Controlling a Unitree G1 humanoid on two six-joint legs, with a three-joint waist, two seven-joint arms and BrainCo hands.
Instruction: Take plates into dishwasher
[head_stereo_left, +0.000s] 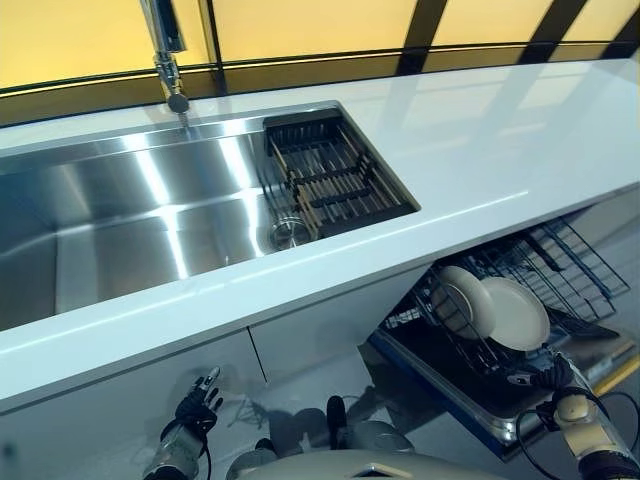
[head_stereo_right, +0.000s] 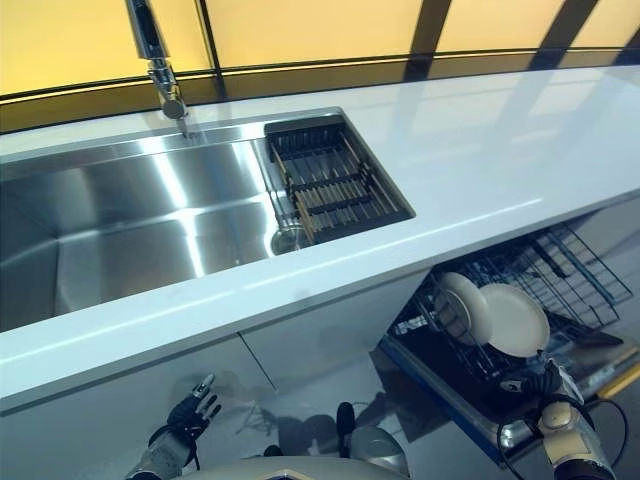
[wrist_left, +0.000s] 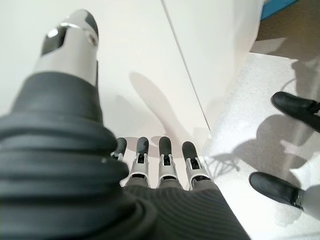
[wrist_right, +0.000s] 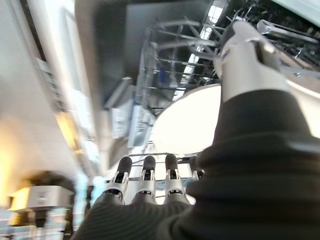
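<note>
Both eye views are looking down from the head, sharing the sink (head_stereo_left: 150, 215) and dishwasher rack (head_stereo_left: 520, 290). The left wrist view is facing cabinet doors (wrist_left: 150, 75) closely; the right is facing a plate (wrist_right: 187, 125).

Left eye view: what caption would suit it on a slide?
Two white plates stand in the pulled-out dishwasher rack; the right hand hovers just below them, empty.

Two plates (head_stereo_left: 495, 305) fill rack (head_stereo_left: 575, 265) front; rear rack wires bare; countertop (head_stereo_left: 500, 150) overhangs rack's far-left corner.
</note>
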